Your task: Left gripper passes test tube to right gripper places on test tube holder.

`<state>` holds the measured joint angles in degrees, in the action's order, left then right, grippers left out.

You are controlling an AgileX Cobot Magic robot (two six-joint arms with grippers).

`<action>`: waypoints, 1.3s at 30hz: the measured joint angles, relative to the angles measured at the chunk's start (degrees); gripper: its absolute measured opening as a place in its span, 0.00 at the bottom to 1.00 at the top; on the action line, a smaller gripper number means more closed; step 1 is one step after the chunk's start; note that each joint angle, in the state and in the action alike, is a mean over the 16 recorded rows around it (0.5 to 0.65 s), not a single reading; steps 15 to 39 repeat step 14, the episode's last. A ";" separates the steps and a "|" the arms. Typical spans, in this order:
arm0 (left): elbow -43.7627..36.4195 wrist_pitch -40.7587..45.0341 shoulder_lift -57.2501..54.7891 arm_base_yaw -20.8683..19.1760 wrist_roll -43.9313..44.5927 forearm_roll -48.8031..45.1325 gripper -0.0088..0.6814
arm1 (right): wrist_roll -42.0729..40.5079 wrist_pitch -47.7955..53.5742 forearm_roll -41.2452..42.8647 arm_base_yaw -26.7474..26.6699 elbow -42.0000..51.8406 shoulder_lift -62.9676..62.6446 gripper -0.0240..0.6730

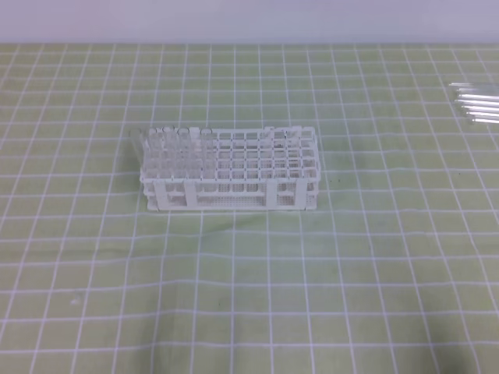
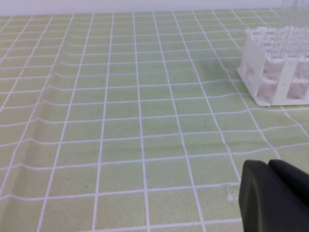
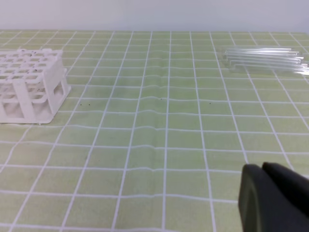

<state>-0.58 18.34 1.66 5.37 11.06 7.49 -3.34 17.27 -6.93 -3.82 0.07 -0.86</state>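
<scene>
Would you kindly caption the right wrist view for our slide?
White test tube holder at left, loose test tubes lying far right on green checked cloth.

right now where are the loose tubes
The loose tubes lie in a row at the far right edge of the high view, well right of the rack; the right wrist view shows them upper right.

The exterior high view looks down from the front onto a green gridded tablecloth (image 1: pixel 249 296), the white test tube holder (image 1: pixel 230 179) near frame centre and loose tubes (image 1: pixel 477 105) at the upper right edge. The left wrist view sits low over the cloth, facing across it, the holder at upper right and a black gripper part (image 2: pixel 275 198) in the lower right corner. The right wrist view, equally low, puts the holder at far left, the tubes at upper right. All three views share the holder.
</scene>
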 joint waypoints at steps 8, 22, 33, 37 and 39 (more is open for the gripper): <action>0.33 0.42 -0.81 -0.02 0.05 0.01 0.01 | 0.03 0.00 0.00 0.00 0.00 0.02 0.03; 0.41 0.53 -1.02 -0.03 0.06 0.02 0.01 | 0.03 0.00 0.00 0.00 0.00 0.02 0.03; 0.41 0.53 -1.02 -0.03 0.06 0.02 0.01 | 0.03 0.00 0.00 0.00 0.00 0.02 0.03; 0.41 0.53 -1.02 -0.03 0.06 0.02 0.01 | 0.03 0.00 0.00 0.00 0.00 0.02 0.03; 0.41 0.53 -1.02 -0.03 0.06 0.02 0.01 | 0.03 0.00 0.00 0.00 0.00 0.02 0.03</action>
